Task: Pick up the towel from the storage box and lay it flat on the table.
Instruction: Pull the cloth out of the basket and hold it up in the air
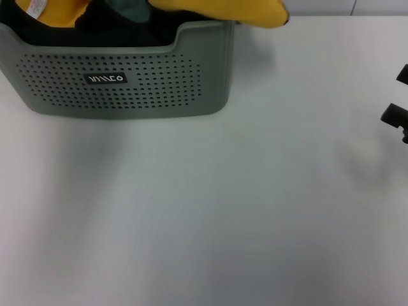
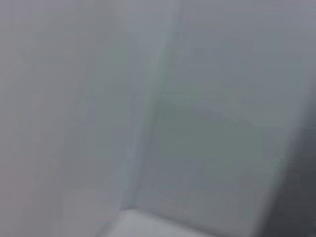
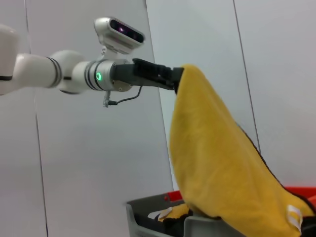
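Observation:
The yellow towel (image 3: pixel 217 168) hangs lifted above the storage box (image 3: pixel 158 217), its lower end still draped over the box rim, with a white tag (image 3: pixel 295 217) near the low corner. In the right wrist view, my left gripper (image 3: pixel 174 79) is shut on the towel's top edge, high over the box. In the head view, the sage storage box (image 1: pixel 127 83) stands at the back left of the table (image 1: pixel 204 210), with the towel (image 1: pixel 217 11) spilling over its right rim. My right gripper (image 1: pixel 396 115) shows only as black parts at the table's right edge, away from the box.
A red object (image 3: pixel 301 190) sits behind the box. Grey wall panels (image 3: pixel 207 49) stand behind the table. The left wrist view shows only a blurred grey surface. White tabletop stretches in front of and to the right of the box.

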Tool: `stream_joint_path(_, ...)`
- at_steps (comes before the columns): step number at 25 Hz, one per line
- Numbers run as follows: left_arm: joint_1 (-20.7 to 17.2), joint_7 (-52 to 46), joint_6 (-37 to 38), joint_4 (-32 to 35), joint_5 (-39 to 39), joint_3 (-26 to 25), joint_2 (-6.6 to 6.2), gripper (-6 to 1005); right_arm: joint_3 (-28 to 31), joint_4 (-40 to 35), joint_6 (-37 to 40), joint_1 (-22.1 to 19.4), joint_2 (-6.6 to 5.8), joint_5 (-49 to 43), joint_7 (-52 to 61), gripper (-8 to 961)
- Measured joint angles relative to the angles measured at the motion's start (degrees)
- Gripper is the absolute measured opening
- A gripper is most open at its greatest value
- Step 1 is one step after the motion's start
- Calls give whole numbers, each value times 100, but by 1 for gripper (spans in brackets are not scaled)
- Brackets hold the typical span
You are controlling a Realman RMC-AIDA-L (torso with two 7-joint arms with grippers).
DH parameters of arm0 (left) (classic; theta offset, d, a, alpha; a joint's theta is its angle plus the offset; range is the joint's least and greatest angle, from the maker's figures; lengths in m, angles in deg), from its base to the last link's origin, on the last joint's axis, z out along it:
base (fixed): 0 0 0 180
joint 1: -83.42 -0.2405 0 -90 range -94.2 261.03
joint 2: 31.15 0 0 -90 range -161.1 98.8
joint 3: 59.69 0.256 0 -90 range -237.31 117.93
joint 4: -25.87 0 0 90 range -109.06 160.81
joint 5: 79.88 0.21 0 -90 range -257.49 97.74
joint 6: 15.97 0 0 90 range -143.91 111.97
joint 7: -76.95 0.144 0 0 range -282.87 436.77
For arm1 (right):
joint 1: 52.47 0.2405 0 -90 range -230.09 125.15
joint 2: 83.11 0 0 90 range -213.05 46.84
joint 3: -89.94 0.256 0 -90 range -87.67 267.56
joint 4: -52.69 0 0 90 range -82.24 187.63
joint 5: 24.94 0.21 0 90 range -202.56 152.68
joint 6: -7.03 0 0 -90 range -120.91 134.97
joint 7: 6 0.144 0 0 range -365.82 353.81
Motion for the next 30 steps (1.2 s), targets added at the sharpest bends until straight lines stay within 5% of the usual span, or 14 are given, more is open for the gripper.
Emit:
stream_joint_path(2,-155,0,-7,1129,-210,-3,-361,28,32,1,55,-3,-4,0,0,830)
stream_joint_path(6,-608,319,-31,3664,-556,-17,-1283,28,147,9,210,-4,-5,2,14,830)
stream_joint_path(9,-750,722,-33,4549,-285,-18,-1565,29,169,8,370,-21,-28,86,30,830)
stream_joint_path(16,-798,1692,-48,5464,1133,-28,-1532,29,116,98,695,-23,-103,121,71,829)
stream_joint_path(30,-715,2395,-96,5359,3096,-38,-1148,28,-798,171,733,342,-268,42,563,830)
